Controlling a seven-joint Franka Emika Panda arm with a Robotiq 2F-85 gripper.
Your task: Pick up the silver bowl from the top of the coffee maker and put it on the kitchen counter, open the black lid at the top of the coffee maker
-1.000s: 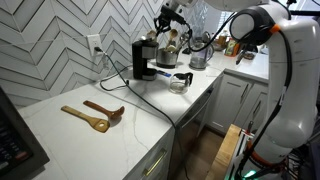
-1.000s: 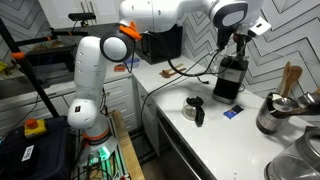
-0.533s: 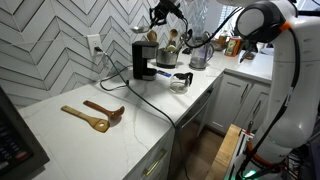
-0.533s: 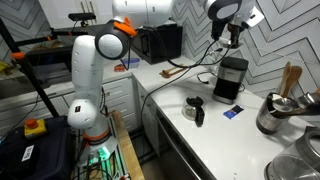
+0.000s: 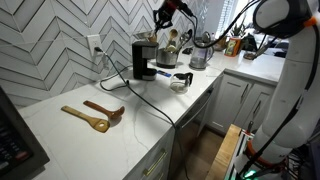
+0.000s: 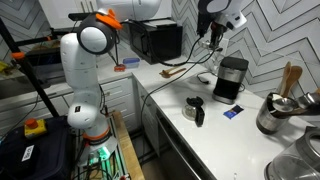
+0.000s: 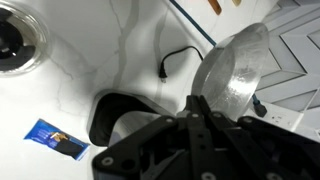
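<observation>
My gripper is shut on the rim of the silver bowl, which hangs tilted in the air. In both exterior views the gripper is up above and a little to one side of the black coffee maker. The bowl is small but can be made out there. The coffee maker's top shows below, partly hidden by my fingers; the black lid lies flat and shut. The white kitchen counter lies beneath.
A glass carafe stands by the coffee maker. A blue snack packet, the power cord, wooden spoons, a steel pot and a microwave are on the counter.
My gripper has risen from the coffee maker's top and moved sideways off it, carrying the silver bowl with it.
</observation>
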